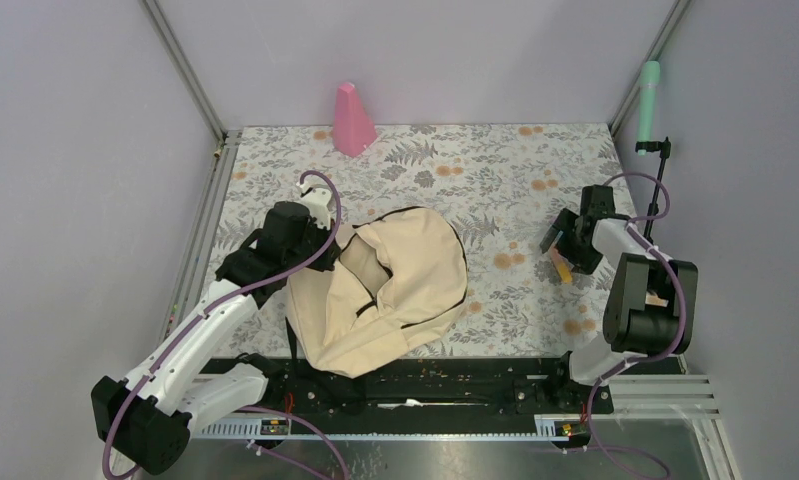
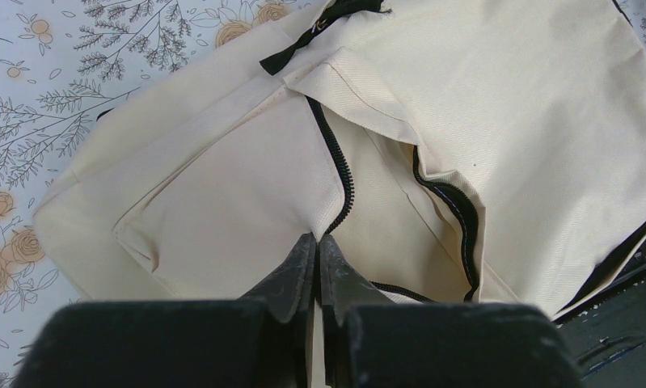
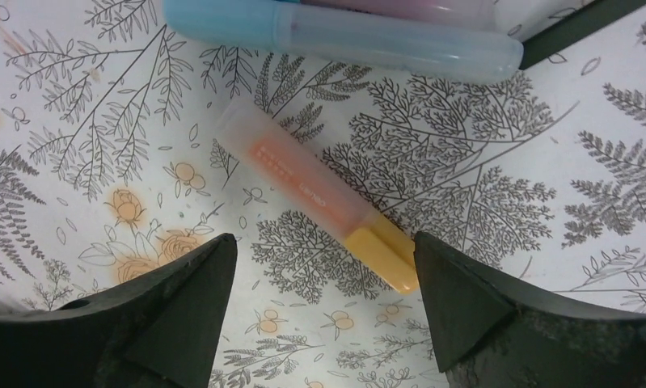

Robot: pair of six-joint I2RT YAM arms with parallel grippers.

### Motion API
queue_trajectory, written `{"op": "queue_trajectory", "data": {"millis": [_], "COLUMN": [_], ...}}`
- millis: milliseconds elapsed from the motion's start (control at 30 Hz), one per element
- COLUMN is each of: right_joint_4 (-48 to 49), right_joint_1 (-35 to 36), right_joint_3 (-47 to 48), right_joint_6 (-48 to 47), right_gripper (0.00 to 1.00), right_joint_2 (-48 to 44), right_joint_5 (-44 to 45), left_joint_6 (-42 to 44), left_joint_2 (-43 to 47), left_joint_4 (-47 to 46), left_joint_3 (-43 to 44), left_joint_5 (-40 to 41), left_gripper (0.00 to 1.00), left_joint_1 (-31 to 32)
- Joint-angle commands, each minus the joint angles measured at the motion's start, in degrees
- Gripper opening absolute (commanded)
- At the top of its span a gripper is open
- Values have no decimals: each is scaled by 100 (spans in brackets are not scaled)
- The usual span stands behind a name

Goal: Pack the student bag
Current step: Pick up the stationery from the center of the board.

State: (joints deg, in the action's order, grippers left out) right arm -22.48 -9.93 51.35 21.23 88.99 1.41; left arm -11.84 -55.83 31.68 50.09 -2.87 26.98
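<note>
Cream student bag (image 2: 505, 121) on floral tablecloth (image 2: 52, 97), left tool (image 2: 317, 242) pinched closed on fabric beside open black zipper (image 2: 335, 170)

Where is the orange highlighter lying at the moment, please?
In the right wrist view the orange highlighter lies on the table between the right gripper's open fingers, beside a blue pen; overhead, it is right of the student bag.
</note>
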Motion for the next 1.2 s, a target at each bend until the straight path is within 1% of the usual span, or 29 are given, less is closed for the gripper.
{"op": "queue_trajectory", "data": {"millis": [0, 33, 133, 233, 333, 400, 500, 567, 733, 933, 1167], "right_joint_4": [-160, -160, -181, -195, -213, -213, -336, -476, -515, -529, -655], "right_joint_1": [-15, -13, -10, -4, 0, 5, 2, 6, 26, 81, 360], "right_joint_3": [318, 302, 278, 256, 188, 156, 245, 327, 340, 374, 519], "right_joint_6": [-34, -34, -48, -53, -71, -77, -30, -1, 59, 68, -36], "right_gripper": [85, 84, 83, 78, 77, 77, 77, 71, 66, 63, 57], "right_joint_2": [276, 299, 323, 303, 208, 165, 239, 331, 443, 593, 723], "right_joint_5": [-111, -349, -602, -1015, -1163, -1063, -675, -477, -411, -369, -185], "left_joint_6": [94, 94, 94, 85, 85, 85, 85, 89, 85, 85, 85], "left_joint_2": [203, 193, 192, 187, 170, 161, 147, 156, 167, 175, 178], "left_joint_4": [-281, -285, -285, -285, -285, -285, -285, -281, -282, -285, -285], "left_joint_3": [94, 100, 98, 98, 98, 98, 98, 98, 98, 98, 98], "left_joint_5": [155, 156, 148, 147, 143, 142, 139, 145, 147, 140, 149], "left_gripper": [0, 0, 0, 0, 0, 0, 0, 0, 0, 0, 0], "left_joint_1": [-79, -79, -79, -79, -79, -83, -79, -81, -79, -79, -79]}}
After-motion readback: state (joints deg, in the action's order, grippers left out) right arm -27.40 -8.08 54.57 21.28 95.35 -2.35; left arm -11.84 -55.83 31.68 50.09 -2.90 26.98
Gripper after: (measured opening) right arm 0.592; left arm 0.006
